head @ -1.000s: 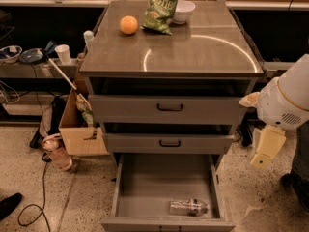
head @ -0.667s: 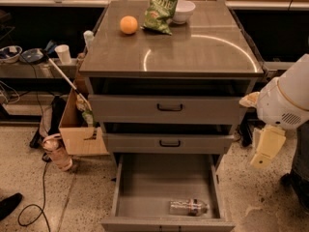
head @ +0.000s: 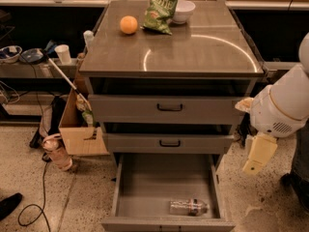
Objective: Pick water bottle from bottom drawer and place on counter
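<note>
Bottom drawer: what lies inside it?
One water bottle lies on its side near the front right of the bottom drawer. The bottle is not hidden under the drawer above. The gripper hangs right of the cabinet.

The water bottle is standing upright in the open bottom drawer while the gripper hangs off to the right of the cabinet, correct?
Not quite. The camera view shows the water bottle lying on its side in the open bottom drawer. The gripper does hang right of the cabinet.
</note>
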`<control>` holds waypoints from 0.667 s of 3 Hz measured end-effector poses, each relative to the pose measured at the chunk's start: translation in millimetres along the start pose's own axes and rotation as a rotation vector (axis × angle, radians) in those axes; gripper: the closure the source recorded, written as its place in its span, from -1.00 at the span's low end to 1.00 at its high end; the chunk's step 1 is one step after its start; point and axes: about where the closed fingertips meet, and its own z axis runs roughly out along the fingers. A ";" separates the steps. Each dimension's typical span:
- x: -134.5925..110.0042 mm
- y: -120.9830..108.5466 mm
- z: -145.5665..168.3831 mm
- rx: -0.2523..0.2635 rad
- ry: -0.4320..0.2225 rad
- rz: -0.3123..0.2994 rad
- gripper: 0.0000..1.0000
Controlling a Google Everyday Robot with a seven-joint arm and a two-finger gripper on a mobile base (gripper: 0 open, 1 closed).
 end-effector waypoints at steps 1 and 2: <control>0.2 5.5 26.9 -0.002 0.002 0.013 -1.00; 2.5 8.1 61.0 -0.007 -0.007 0.028 -1.00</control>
